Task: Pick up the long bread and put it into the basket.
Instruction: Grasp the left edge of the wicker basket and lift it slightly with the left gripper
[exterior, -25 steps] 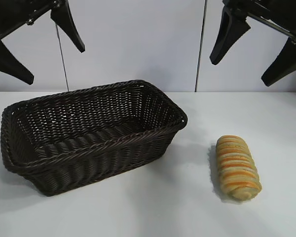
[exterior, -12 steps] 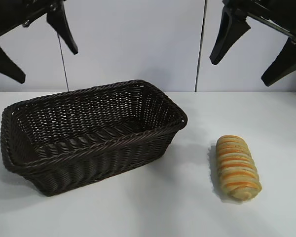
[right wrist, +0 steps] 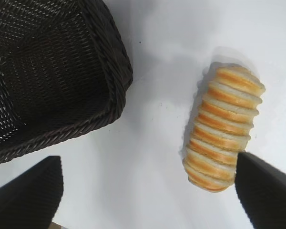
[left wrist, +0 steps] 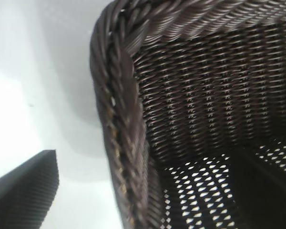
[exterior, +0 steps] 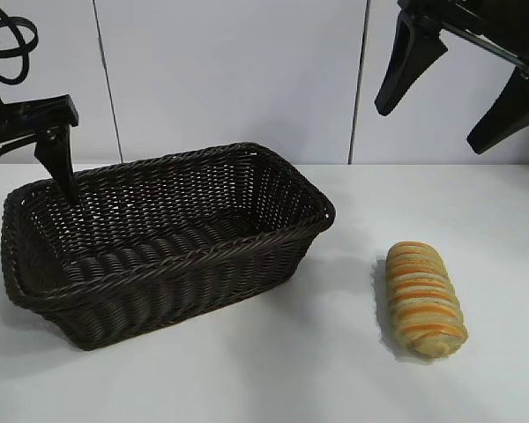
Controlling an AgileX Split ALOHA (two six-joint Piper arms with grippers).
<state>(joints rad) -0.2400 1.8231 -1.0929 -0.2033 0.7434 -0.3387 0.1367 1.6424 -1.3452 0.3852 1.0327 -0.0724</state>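
No text, label, brand, number or sign can be read anywhere in these views.
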